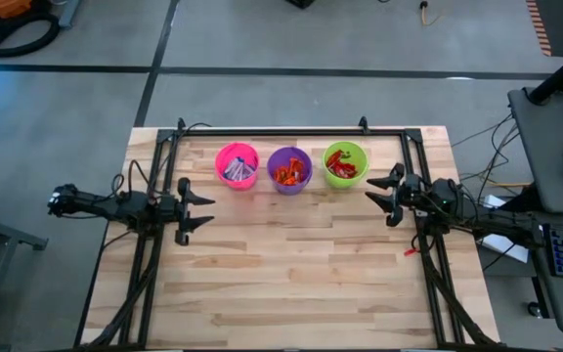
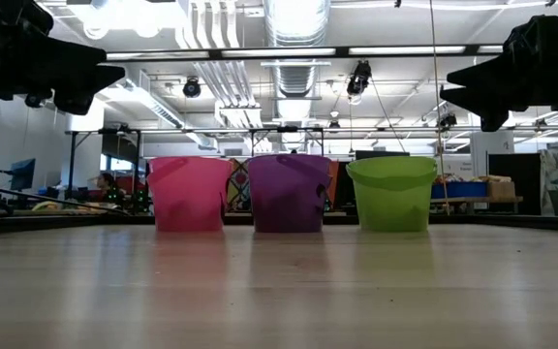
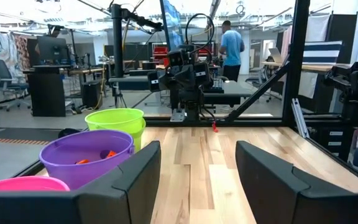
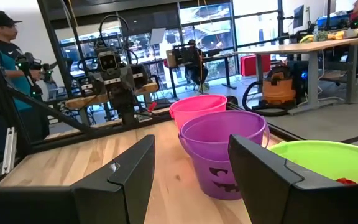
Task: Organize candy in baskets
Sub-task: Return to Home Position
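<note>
Up top, overhead cam: three small round plastic buckets in a row near the far edge of the wooden bench: pink bucket, purple bucket, lime green bucket. Blue-and-white wrapped candy bars sit in the pink, orange bars in the purple, red bars in the green. Every bar I can spot is inside a bucket, so sorting looks done, imo. Left gripper hangs at the bench's left side, fingers spread, nothing held, apart from the pink. Right gripper opposite, also spread & empty, just beside the green bucket.

Low cam: buckets upright, side by side; both grippers high up, off the bench.

Left wrist cam: wide gap btw the fingers, bare wood through it. A person in a blue shirt stands way back in the room.

Right wrist cam: same, fingers apart, buckets close alongside.

Risk: the return home looks already done, but the right arm is the worry. Swing low or toward the row and a finger clips the green rim. These light buckets would prob. slide or tip, spilling candy.
</note>
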